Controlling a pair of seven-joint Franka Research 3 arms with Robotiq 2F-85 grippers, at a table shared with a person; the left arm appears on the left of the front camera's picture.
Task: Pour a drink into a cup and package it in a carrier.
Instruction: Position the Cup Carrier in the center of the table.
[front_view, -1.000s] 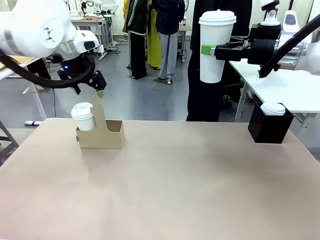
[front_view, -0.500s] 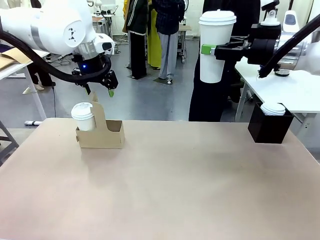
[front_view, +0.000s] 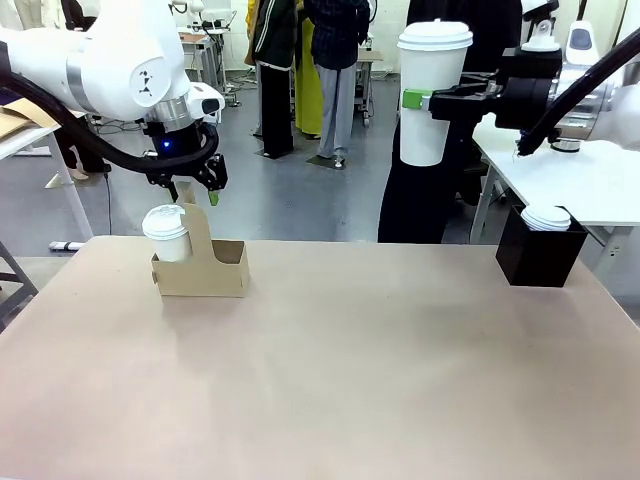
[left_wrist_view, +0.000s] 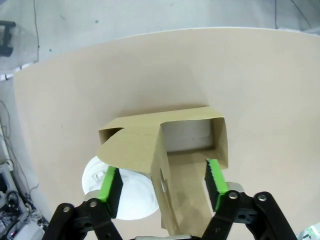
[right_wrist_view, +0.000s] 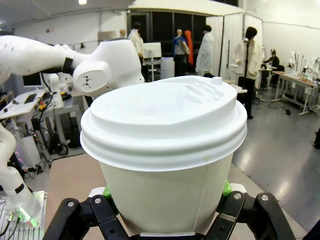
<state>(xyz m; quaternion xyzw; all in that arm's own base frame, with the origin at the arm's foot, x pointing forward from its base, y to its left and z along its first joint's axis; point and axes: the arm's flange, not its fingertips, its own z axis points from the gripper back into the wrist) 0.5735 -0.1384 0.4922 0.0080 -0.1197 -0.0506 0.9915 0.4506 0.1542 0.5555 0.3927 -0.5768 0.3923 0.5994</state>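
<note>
The brown cardboard carrier (front_view: 205, 272) stands on the table at the left, with a lidded white cup (front_view: 166, 232) in its left hole. My left gripper (front_view: 197, 193) is closing on the carrier's tall handle tab (left_wrist_view: 176, 192). In the left wrist view its green pads (left_wrist_view: 111, 183) stand on either side of that tab, clear of it. High at the right, my right gripper (front_view: 424, 98) is shut on a second lidded white cup (front_view: 430, 92), held upright in the air. That cup (right_wrist_view: 165, 150) sits close in the right wrist view. No drink is visible.
A black box (front_view: 538, 258) holding a stack of white lids stands at the table's far right. A person in dark clothes stands behind the held cup. The tan table (front_view: 350, 380) is bare from the middle to the near edge.
My left arm has swung in over the carrier, and its gripper has turned and dropped toward the handle tab. The right arm and its cup have not moved.
</note>
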